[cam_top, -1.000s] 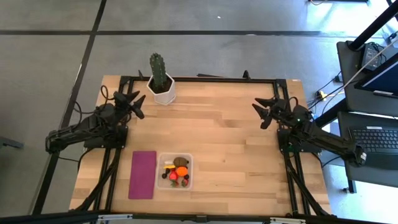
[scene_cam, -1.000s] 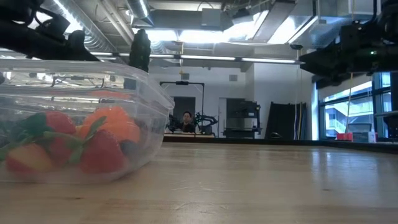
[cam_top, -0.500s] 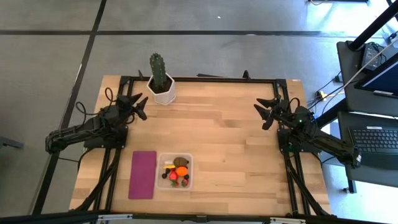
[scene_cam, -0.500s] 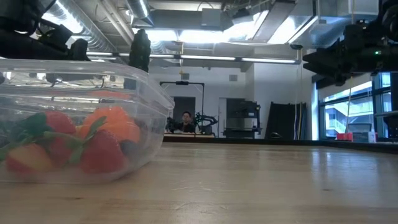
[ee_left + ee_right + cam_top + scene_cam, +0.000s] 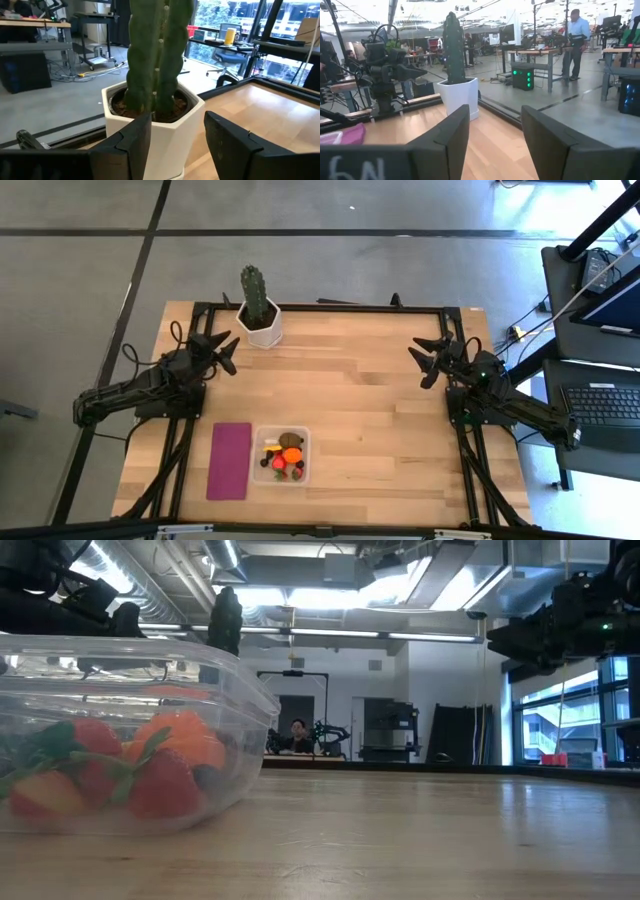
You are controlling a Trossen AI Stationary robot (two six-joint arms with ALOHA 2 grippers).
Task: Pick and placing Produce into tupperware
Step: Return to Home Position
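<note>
Left hand (image 5: 226, 352) and right hand (image 5: 421, 362) open; produce (image 5: 288, 452) inside tupperware (image 5: 307, 442); faint "6N" mark (image 5: 351, 168) on right hand

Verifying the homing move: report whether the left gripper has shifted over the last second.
Yes, slightly. In the low view the left gripper has come down a little, jaws open.

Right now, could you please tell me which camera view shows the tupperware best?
The high view: the whole tupperware shows from above, produce inside, beside the magenta mat. The low view shows it close but cut off at the picture's left edge. Neither wrist view shows more than a bit of it.
</note>
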